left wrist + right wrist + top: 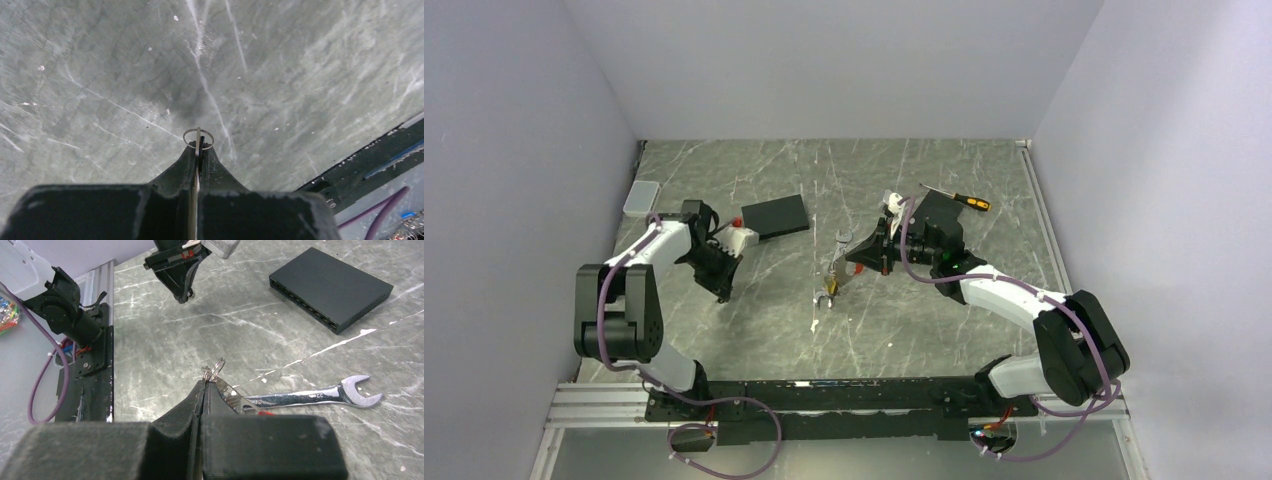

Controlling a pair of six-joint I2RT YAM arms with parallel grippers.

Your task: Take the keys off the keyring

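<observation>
Thin round wire ring (pixel 198 138) in matte black left gripper (pixel 198 148)

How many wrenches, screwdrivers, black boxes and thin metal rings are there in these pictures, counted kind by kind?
wrench: 1
screwdriver: 1
black box: 1
thin metal ring: 2
Total: 5
</observation>
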